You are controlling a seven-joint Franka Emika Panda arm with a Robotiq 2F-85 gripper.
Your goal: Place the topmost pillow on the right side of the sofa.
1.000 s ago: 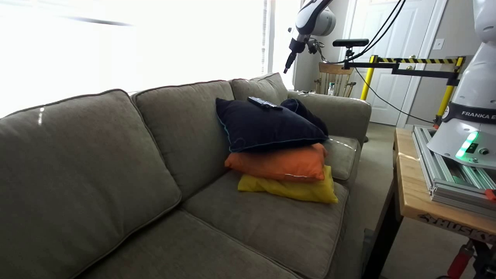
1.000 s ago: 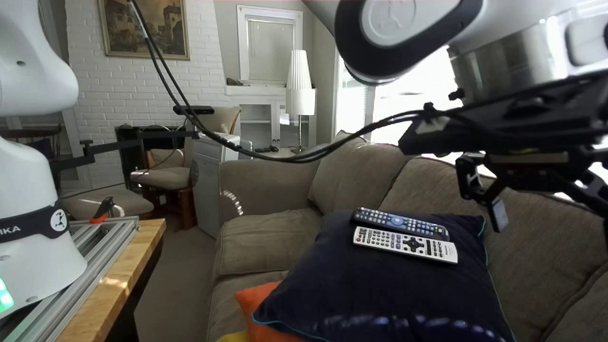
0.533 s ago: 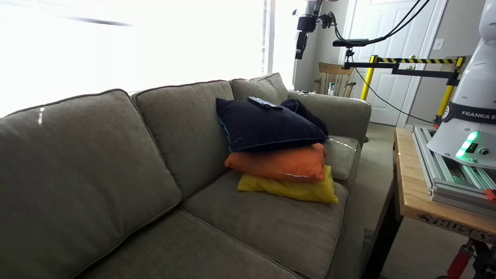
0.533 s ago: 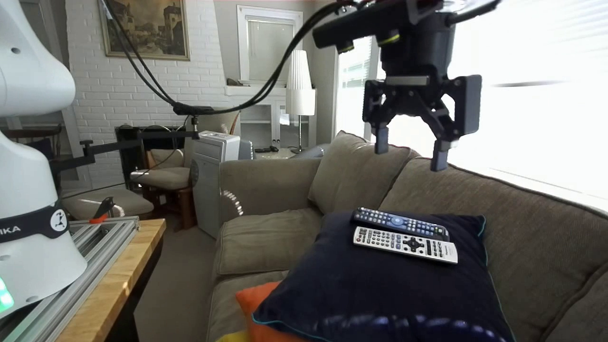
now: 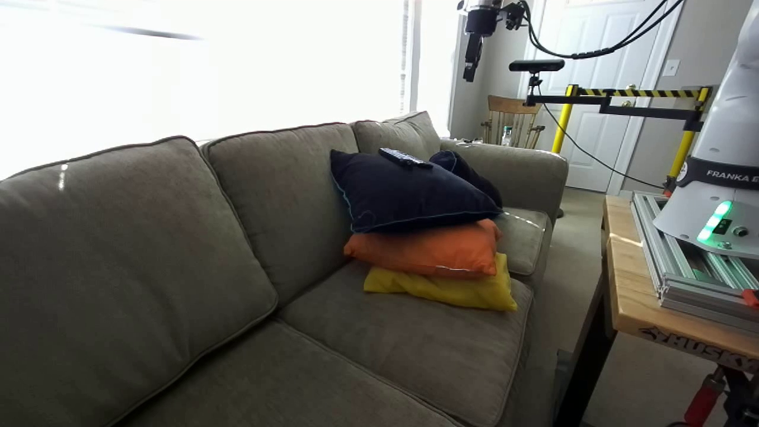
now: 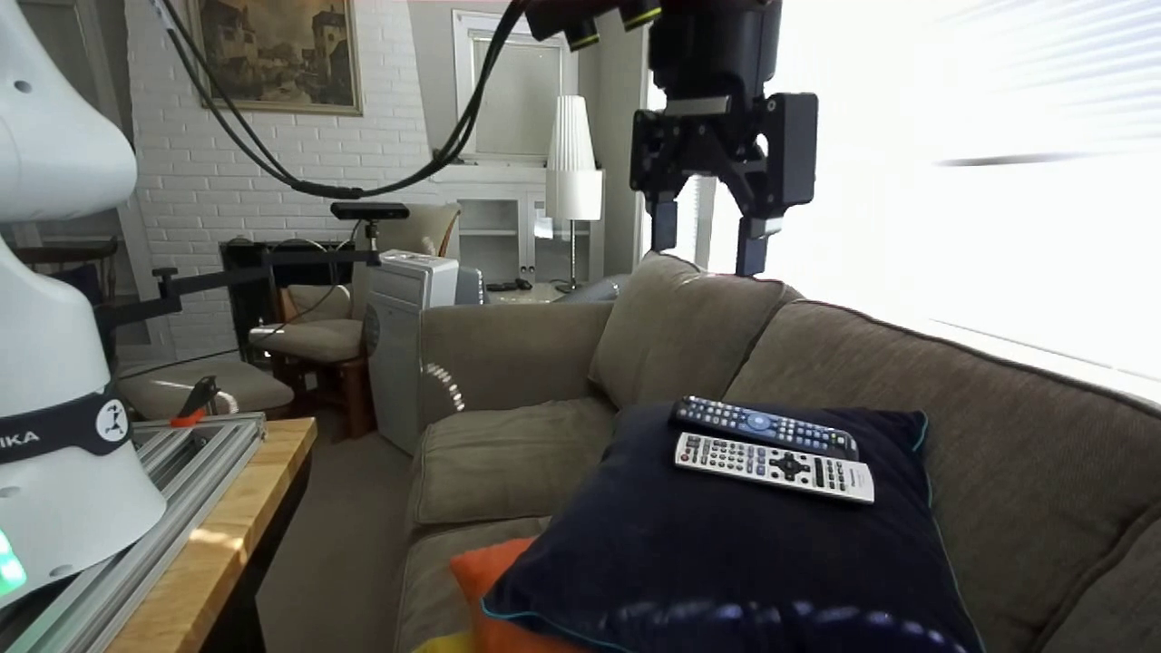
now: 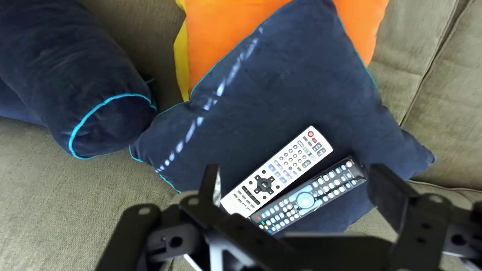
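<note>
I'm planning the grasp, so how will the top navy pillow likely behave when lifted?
The top navy pillow will probably sag or fold: its edges look soft and uneven. The white remote and black remote on it may slide off if it tilts; nothing visible fastens them.

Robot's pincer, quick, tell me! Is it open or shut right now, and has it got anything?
Pincer: open, holding nothing, up above the topmost pillow.
</note>
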